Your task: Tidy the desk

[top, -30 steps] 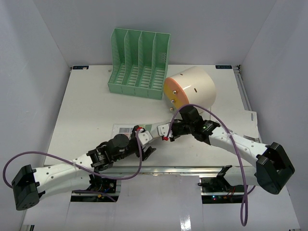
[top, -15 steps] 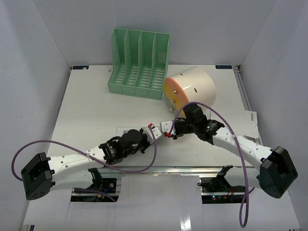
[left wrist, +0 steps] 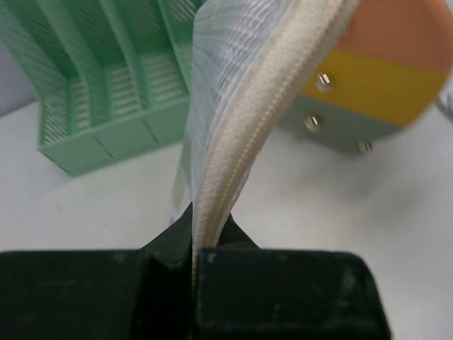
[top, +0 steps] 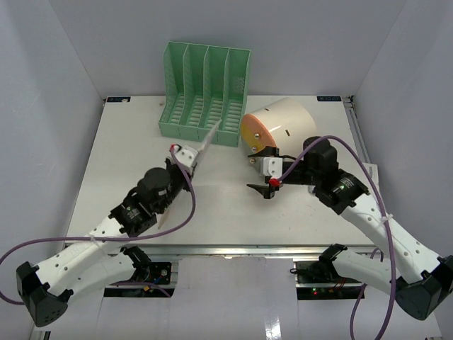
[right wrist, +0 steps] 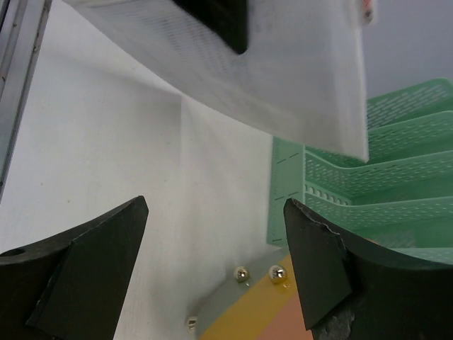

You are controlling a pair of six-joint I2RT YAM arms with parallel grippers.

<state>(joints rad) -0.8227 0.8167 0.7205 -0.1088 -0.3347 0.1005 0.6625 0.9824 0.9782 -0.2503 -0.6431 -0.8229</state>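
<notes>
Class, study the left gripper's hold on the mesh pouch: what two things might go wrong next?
The left gripper pinches the mesh pouch only at one end, so the floppy pouch may sag or slip out. The pouch leans toward the green file rack, so it might snag a divider instead of entering a slot.

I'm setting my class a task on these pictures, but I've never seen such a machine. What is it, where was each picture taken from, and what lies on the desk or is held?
These are two robot arms bolted at the near edge of a white desk. One picture looks down from above; the other two come from a camera on each wrist. On the desk sit a green file rack and a cream round drawer box. The left claw is shut on a white mesh zip pouch, held off the desk. The right claw is open and empty.
</notes>
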